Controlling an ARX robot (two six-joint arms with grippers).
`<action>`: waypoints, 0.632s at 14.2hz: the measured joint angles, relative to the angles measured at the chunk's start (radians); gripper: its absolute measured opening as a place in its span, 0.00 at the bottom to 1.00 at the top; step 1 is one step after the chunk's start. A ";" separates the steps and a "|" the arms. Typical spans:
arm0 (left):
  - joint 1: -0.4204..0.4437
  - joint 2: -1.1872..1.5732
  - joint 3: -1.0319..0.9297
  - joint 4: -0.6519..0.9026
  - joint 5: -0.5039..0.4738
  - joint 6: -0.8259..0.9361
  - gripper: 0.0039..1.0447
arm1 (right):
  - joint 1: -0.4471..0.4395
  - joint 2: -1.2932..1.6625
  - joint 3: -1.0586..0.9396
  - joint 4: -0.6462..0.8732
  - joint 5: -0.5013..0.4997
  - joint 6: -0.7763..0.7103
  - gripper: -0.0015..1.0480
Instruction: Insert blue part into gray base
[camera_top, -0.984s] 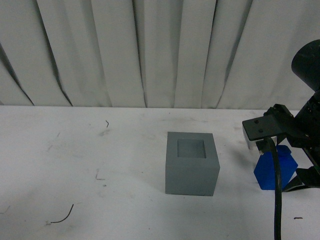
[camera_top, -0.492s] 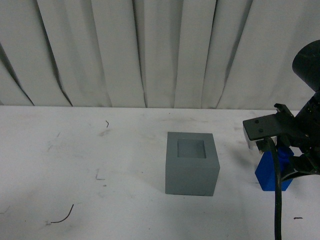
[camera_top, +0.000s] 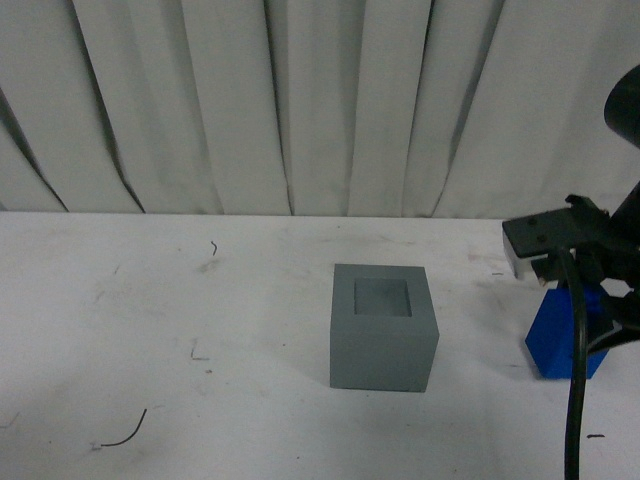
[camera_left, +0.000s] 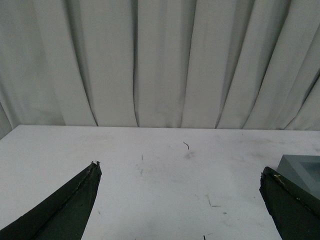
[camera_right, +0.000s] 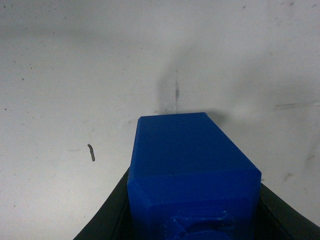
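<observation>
White curtains (camera_top: 300, 100) hang behind a white table (camera_top: 150, 300). The gray cube (camera_top: 384, 330) stands on it, recess up. Right gripper (camera_right: 194, 185) clamps the blue block (camera_right: 190, 145); left gripper (camera_left: 180, 170) is spread wide.

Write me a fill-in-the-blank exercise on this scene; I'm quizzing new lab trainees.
The square recess atop the matte gray cube is ___.
The bright blue rectangular block is gripped by the robot's ___ arm.
The left claw is open and holds ___.
Missing words: empty; right; nothing.
</observation>
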 joint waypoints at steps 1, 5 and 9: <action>0.000 0.000 0.000 0.000 0.000 0.000 0.94 | 0.013 -0.014 0.038 -0.035 -0.005 0.002 0.45; 0.000 0.000 0.000 0.000 0.000 0.000 0.94 | 0.176 -0.017 0.335 -0.262 -0.028 0.055 0.45; 0.000 0.000 0.000 0.000 0.000 0.000 0.94 | 0.268 0.076 0.431 -0.318 -0.014 0.121 0.45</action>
